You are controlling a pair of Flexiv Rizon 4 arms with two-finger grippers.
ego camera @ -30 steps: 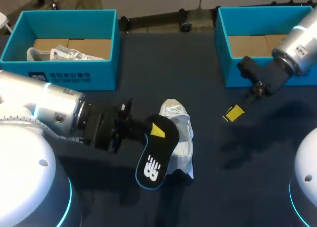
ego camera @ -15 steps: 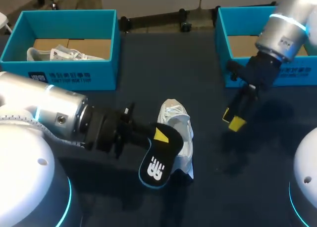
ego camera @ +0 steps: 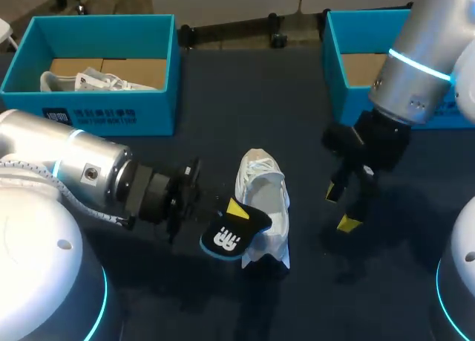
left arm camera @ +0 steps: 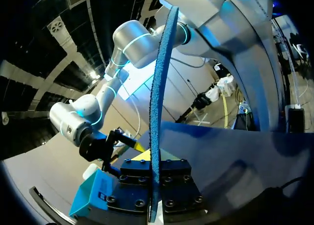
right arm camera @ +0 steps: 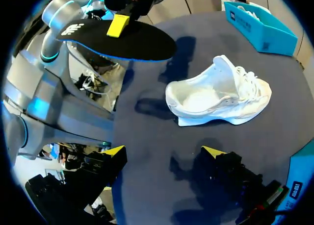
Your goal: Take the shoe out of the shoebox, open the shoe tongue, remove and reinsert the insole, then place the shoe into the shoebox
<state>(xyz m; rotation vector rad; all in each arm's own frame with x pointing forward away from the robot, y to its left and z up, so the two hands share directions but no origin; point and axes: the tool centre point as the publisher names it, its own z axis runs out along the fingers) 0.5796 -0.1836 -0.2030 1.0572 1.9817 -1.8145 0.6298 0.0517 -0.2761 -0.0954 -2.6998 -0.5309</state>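
Black insole (ego camera: 225,238) sits pinched in my left gripper (ego camera: 236,209), raised off the table (ego camera: 223,103). Just beside it, at its three o'clock, the white shoe (ego camera: 264,200) lies toe toward twelve. My right gripper (ego camera: 340,207) hangs spread wide and empty at the shoe's three o'clock. I judge reinsertion is in hand: next, angle the insole's tip into the shoe's mouth, right gripper steadying.

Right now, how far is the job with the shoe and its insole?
Done: the shoe lies on the table, outside the boxes, with its insole removed. In hand: the left gripper is shut on the insole, over the heel. The right gripper hangs open beside the shoe. Left: seat the insole, then put the shoe into a shoebox.
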